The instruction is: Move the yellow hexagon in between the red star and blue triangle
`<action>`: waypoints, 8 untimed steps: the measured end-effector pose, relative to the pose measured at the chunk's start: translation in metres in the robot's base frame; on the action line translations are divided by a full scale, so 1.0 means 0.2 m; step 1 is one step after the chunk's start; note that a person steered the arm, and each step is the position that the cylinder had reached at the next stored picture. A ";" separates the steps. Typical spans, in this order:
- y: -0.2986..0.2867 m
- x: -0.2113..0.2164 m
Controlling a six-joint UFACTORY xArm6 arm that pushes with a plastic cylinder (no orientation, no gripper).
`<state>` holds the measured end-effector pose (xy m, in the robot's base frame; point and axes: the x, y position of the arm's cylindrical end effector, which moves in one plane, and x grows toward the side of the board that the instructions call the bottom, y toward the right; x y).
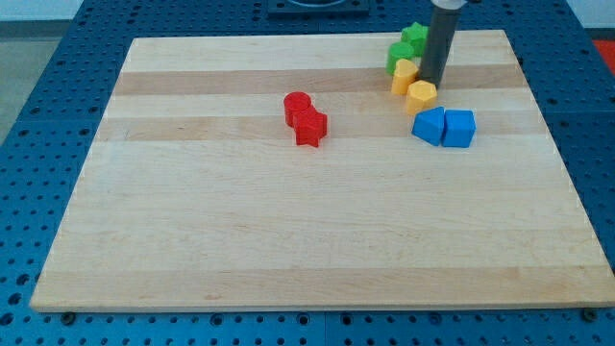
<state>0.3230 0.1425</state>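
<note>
Wooden bench (317,240) on a blue perforated base (38,58).

Rod: dark, upright, entering from the view's top near the bench's top right corner. My tip (432,83) set down on the bench, just beside the yellow hexagon (421,95) on its upper right side; contact cannot be confirmed. No fingers fitted, so no apart or together state to report.

Task blocks:
- Yellow hexagon: in the top right part of the bench, directly above the blue pair, close to or touching its left block.
- Red star (310,126): near the bench's centre, slightly toward the top edge, well apart from the hexagon on the view's left.
- Blue triangle (430,125): left block of the blue pair, just below the hexagon; shape hard to make out.

Other blocks:
- Blue block (459,128): touching the blue triangle on its right side.
- Second yellow block (405,74): just above and left of the hexagon, left of the rod.
- Two green blocks (414,37) (400,54): stacked in line toward the top edge, lower one touching the second yellow block.
- Red cylinder-like block (298,105): touching the red star on its upper left.
</note>
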 end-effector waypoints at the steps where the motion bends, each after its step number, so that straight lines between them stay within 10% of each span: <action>1: -0.07 0.09; 4: 0.17 0.13; 8: -0.39 0.25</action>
